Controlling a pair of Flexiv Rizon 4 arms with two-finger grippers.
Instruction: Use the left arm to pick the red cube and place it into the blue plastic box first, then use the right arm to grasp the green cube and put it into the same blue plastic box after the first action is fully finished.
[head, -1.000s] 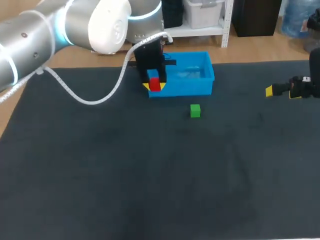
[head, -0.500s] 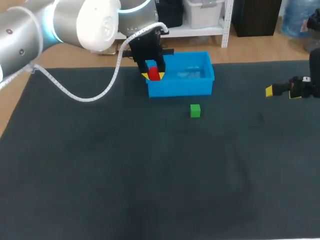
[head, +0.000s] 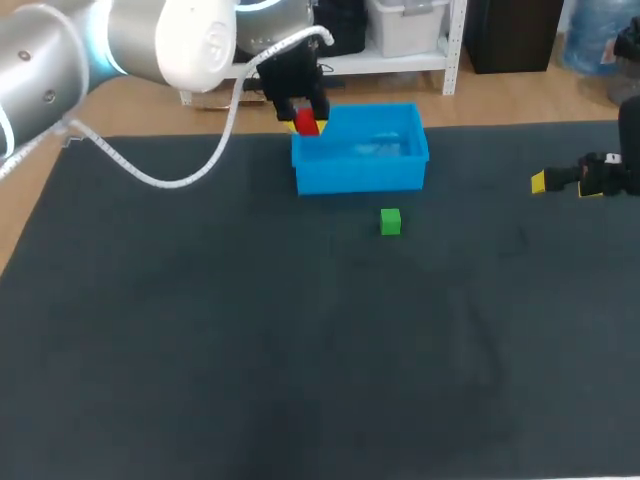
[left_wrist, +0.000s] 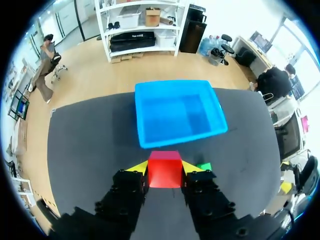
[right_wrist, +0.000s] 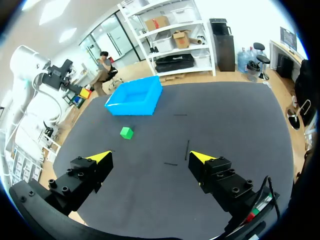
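1. My left gripper (left_wrist: 165, 168) is clamped on the red cube (left_wrist: 164, 171), with one yellow tip against each side face, and holds it in the air. The hold looks square. If the grip slackens in transit, the cube could slip out.
2. The blue box (left_wrist: 182, 138) lies just ahead of my fingers. The head view puts the cube beside the box's left end, not clearly over the hollow. Letting go here could bounce the cube off the rim onto the mat (head: 300, 350). Lowering here could knock the wall and shove the box.
3. The green cube (head: 390, 221) sits on the mat near the box's front wall, not touching it. A shoved box could strike it.
4. My right gripper (right_wrist: 150, 157) hangs well apart at the table's right side, fingers wide apart and empty. If it starts early, the task order fails and the arms could meet over the box.
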